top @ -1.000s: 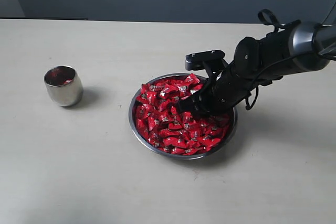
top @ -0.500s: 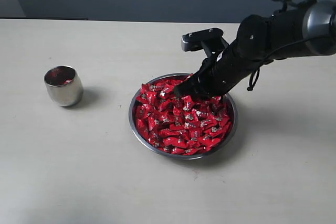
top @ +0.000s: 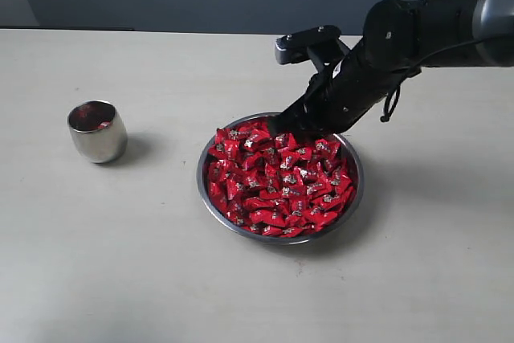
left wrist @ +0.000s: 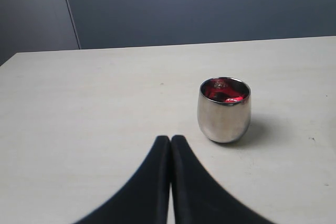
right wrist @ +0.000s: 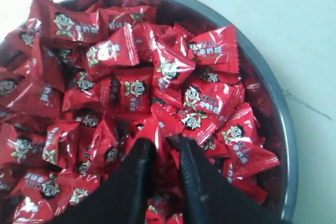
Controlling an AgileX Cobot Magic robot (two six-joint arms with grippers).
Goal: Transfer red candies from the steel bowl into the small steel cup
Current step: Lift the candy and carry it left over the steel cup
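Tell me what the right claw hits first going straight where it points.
The red candies heaped in the steel bowl, just beyond the right claw tips; the gap between is unclear.

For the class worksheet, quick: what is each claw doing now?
Left claw: closed, empty.
Right claw: closed on a red candy, it seems.

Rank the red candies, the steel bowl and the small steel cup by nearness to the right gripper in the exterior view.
1. The red candies, piled right under the right gripper.
2. The steel bowl holding them; nearly a tie.
3. The small steel cup, far left.
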